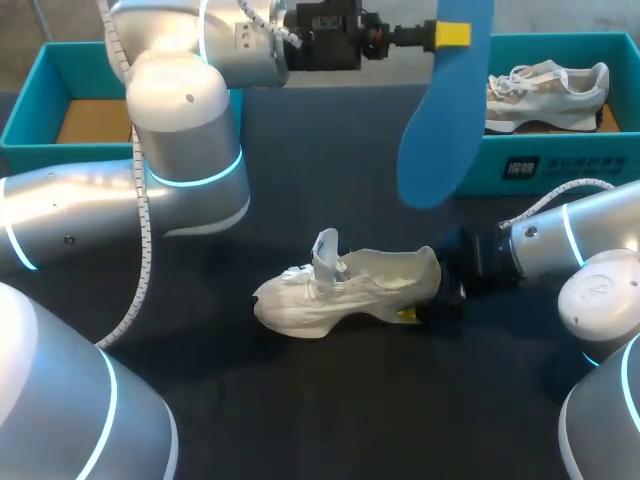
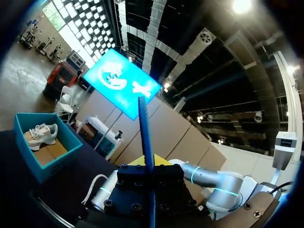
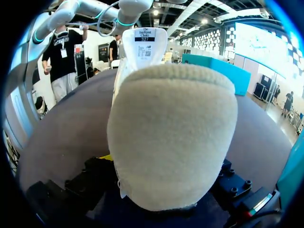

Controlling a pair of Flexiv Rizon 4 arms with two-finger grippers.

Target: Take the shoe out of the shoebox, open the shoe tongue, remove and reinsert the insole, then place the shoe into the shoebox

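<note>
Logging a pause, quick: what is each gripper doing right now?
Left gripper: closed on the flat blue foam insole, held up in the air.
Right gripper: closed on the heel of the white mesh sneaker on the table.

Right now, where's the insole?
Head view: the insole hangs from the left gripper, raised right of middle, in front of the right shoebox, above and beyond the shoe.

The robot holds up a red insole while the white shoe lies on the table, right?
Almost. The flat insole is blue, not red. The head view shows the left gripper holding it up while the white shoe lies on the dark table.
</note>
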